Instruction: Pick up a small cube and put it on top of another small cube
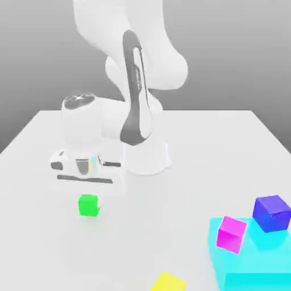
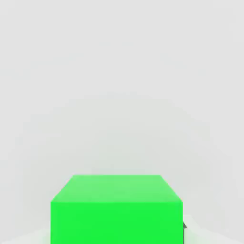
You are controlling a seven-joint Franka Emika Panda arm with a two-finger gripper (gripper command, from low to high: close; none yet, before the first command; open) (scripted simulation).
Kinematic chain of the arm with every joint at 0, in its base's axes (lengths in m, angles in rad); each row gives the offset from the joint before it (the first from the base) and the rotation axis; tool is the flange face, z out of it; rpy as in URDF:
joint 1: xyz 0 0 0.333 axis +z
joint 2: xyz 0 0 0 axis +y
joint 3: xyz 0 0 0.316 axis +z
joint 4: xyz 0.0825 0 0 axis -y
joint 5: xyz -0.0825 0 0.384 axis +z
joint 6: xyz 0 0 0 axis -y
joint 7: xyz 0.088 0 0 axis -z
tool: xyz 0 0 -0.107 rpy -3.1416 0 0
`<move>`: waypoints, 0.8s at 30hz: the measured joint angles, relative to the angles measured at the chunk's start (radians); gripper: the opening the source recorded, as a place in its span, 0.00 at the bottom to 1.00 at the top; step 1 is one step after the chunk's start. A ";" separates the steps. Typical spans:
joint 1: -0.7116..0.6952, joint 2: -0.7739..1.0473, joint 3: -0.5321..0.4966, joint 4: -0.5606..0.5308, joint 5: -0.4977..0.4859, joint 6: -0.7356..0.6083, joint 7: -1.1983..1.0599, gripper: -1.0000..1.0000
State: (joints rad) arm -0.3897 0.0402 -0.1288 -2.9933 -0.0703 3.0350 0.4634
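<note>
Small bright green cube (image 1: 88, 205), plain matte faces, sitting flat and upright on the white counter (image 1: 34, 227), left of centre in the exterior view's lower half.

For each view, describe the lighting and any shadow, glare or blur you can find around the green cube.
Exterior view: soft, even light; the green cube sits on the white table with hardly any shadow and no glare, edges slightly soft. Hand view: the cube's top face is paler than its front, the background a washed-out white.
</note>
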 joint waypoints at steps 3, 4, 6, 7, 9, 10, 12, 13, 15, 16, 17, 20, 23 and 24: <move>0.001 -0.096 -0.004 -0.020 -0.001 -0.077 -0.006 0.00; 0.013 -0.118 0.003 -0.017 0.009 -0.102 -0.008 0.00; 0.059 -0.132 0.036 0.017 0.032 -0.150 0.001 0.00; 0.085 -0.134 0.058 0.039 0.043 -0.175 0.010 0.00; 0.138 -0.134 0.106 0.087 0.061 -0.223 0.031 0.00; 0.164 -0.133 0.131 0.112 0.069 -0.247 0.043 0.00; 0.217 -0.132 0.180 0.162 0.081 -0.295 0.069 0.00; 0.244 -0.131 0.205 0.187 0.086 -0.319 0.083 0.00; 0.299 -0.129 0.253 0.238 0.095 -0.368 0.111 0.00; 0.328 -0.129 0.276 0.263 0.098 -0.392 0.126 0.00; 0.357 -0.128 0.299 0.288 0.101 -0.416 0.141 0.00; 0.446 -0.126 0.365 0.364 0.108 -0.489 0.187 0.00; 0.538 -0.124 0.425 0.439 0.114 -0.562 0.235 0.00; 0.568 -0.123 0.445 0.465 0.115 -0.586 0.252 0.00</move>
State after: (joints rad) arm 0.1787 -0.0830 0.3160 -2.5287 0.0448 2.4493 0.7151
